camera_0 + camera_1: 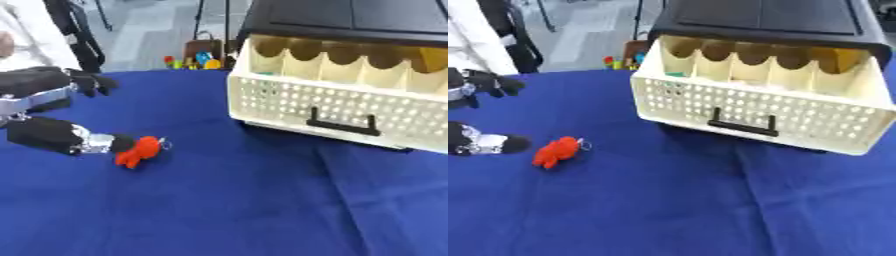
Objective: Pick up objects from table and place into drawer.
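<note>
Your near and middle tabletop (227, 210) lies open; the pulled-out drawer (754, 112) blocks its far right corner.

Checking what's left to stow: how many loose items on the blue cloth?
1. A red toy lies at the cloth's left, by the left robot hand, well left of the open drawer. The drawer may hide others.

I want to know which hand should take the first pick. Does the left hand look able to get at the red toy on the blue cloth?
Probably yes. The left hand sits just left of the red toy, not touching it, with only bare blue cloth around it. Its fingers are open.
</note>
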Controlling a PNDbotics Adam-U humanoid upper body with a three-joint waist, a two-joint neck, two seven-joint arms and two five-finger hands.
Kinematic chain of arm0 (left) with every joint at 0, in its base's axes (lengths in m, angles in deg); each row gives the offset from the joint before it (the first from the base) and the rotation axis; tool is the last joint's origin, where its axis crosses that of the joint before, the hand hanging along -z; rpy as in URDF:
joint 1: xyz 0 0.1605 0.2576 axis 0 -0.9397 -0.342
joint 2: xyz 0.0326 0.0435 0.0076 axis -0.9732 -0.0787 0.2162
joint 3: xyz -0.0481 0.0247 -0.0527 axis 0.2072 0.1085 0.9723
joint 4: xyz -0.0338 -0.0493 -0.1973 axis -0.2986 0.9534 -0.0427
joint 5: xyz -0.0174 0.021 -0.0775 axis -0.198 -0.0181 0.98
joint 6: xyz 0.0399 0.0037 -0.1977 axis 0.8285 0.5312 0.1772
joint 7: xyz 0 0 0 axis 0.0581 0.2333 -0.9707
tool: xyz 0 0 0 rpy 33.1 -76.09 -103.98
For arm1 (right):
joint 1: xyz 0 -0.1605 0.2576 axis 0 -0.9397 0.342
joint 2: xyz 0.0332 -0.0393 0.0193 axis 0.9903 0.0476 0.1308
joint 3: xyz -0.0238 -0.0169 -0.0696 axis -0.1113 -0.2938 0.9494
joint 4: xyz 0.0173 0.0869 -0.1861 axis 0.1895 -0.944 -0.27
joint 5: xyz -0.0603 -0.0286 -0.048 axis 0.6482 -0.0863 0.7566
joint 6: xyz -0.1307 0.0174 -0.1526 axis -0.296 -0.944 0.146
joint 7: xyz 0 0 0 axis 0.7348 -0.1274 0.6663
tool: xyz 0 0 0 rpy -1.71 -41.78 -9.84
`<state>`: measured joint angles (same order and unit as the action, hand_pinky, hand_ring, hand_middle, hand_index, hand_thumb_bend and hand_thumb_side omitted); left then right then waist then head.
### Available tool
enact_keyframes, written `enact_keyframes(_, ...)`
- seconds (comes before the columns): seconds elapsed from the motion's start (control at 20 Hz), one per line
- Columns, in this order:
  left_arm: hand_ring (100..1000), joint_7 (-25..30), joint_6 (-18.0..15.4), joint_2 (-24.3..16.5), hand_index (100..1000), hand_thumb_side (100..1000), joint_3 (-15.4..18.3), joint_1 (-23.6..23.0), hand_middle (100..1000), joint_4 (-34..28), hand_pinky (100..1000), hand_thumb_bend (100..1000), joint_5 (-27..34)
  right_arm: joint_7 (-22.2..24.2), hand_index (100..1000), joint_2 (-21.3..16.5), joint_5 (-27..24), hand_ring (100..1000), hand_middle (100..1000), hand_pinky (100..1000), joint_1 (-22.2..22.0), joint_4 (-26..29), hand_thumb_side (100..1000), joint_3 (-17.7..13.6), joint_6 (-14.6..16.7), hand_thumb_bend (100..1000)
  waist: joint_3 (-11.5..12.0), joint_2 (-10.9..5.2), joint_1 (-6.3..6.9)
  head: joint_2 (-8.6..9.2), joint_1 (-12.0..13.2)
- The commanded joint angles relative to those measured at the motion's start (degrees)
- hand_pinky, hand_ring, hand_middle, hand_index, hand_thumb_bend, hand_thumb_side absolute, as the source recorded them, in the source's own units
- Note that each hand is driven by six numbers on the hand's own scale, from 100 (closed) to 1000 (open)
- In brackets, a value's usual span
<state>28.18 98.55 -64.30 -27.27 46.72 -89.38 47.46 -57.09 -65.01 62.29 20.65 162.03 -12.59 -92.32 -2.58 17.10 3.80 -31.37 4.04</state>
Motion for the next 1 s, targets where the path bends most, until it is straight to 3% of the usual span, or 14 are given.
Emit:
enact_keyframes(0.05,850,1.4,2.1,-2.3,975,907,-0.8,1.1,813,-0.7,695,663,-0.1,-0.4,680,-0.8,-0.6,450,411,306,0.2,0.4,833,-0.9,-0.2,100,-0.2,-0.68,-0.15,0.85,0.2)
enact_keyframes(0.5,816,5.2,6.8,-1.3,957,867,-4.6,3.5,803,0.3,684,653,-2.4,-0.8,675,-0.3,-0.5,446,403,305,-0.1,0.4,828,-1.1,-0.2,100,-1.0,-0.21,-0.20,1.27,1.1)
enact_keyframes(1.0,813,6.6,5.2,0.3,927,750,-6.5,6.2,794,7.3,692,589,-7.2,-1.5,671,0.2,-0.5,442,397,302,-0.7,0.4,824,-1.3,-0.3,100,-1.4,0.13,-0.14,1.51,1.3)
